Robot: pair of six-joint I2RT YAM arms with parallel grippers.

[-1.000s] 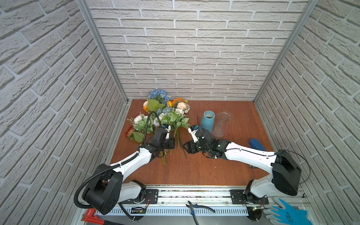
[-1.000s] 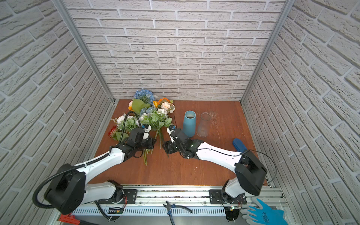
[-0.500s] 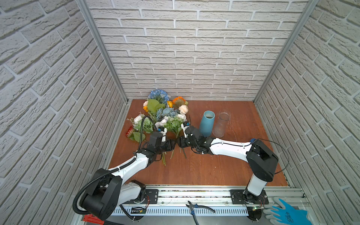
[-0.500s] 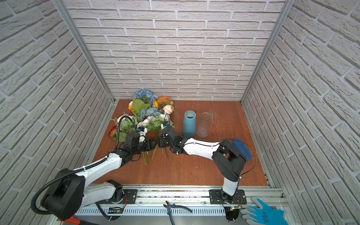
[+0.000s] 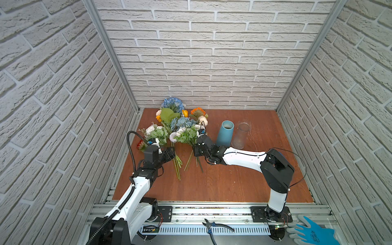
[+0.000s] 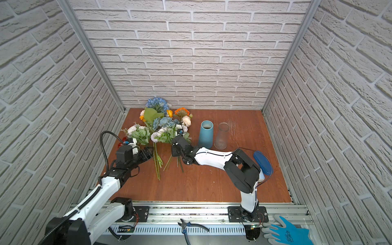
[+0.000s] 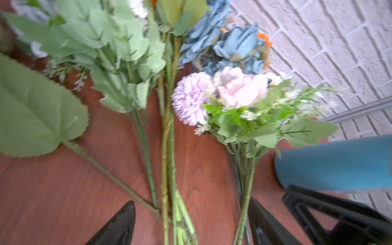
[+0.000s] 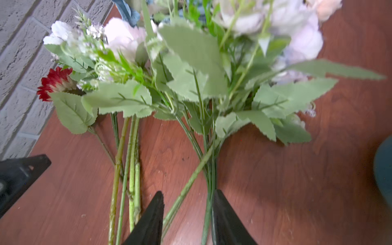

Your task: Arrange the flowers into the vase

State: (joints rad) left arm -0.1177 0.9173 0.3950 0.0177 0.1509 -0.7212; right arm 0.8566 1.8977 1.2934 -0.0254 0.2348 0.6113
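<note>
The flowers [image 5: 177, 125] lie in a heap at the table's back left: blue hydrangea, orange daisy, blue roses, white and lilac blooms. A blue vase [image 5: 224, 136] stands upright to their right, also seen in another top view [image 6: 206, 134]. My right gripper [image 8: 187, 195] is open, its narrowed jaws astride the green stems of the lilac and white bunch [image 8: 212, 63], with bare table still showing between them. It reaches in from the right [image 5: 195, 149]. My left gripper [image 7: 191, 207] is wide open over other stems [image 7: 167, 169], left of the bunch [image 5: 172, 152].
A clear glass vase [image 5: 240, 136] stands next to the blue one. A blue case [image 6: 262, 162] lies at the table's right behind my right arm. Pliers [image 5: 214, 224] and a blue glove [image 5: 311, 232] rest on the front rail. Brick walls close three sides.
My left gripper has gone from shut to wide open and moved left. My right gripper has moved left onto the bunch's stems and its jaws have narrowed around them.
</note>
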